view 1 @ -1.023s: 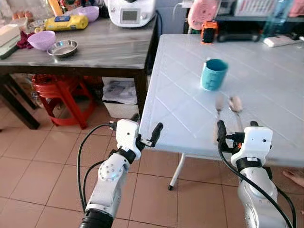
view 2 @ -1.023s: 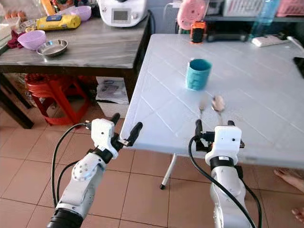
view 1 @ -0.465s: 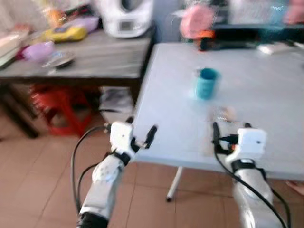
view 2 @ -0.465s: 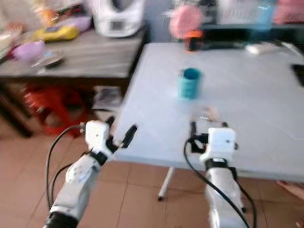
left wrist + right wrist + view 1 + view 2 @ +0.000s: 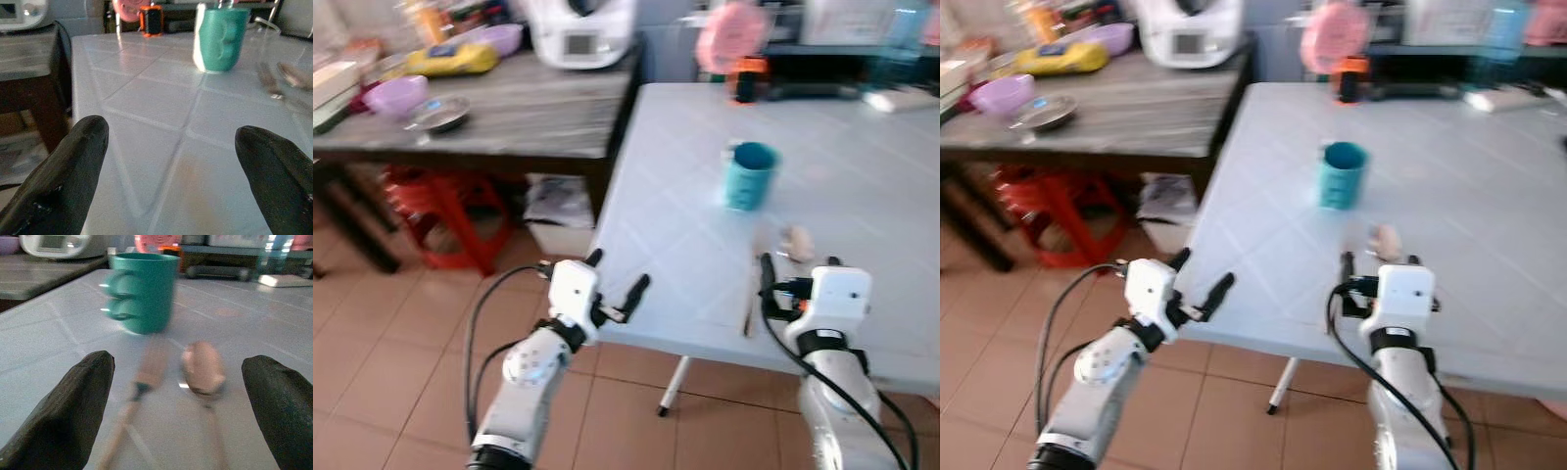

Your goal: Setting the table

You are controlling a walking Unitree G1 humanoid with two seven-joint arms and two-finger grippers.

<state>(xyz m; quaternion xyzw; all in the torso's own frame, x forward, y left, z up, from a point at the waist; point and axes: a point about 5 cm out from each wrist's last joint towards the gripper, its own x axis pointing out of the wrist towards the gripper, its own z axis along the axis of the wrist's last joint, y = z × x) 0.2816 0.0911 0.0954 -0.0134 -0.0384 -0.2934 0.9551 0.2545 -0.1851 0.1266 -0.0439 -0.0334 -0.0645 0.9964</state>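
At the lower centre of the frame, the left gripper [image 5: 618, 286] hung just off the near left edge of the white table [image 5: 685, 196], fingers spread wide and holding nothing. At lower right, the right gripper [image 5: 795, 276] stood over the near edge, likewise wide open and empty. Just beyond it lay a spoon [image 5: 203, 368] and a second utensil with a slim handle [image 5: 146, 363], side by side, blurred. Farther in, at centre frame, stood a teal cup [image 5: 750, 175].

Judged step: approach to the cutlery. The next move calls for the right gripper to advance and close on one piece.

The table's near edge sat close beneath both grippers; open surface extended right and beyond. A dark side table [image 5: 509, 108] abutted at upper left.
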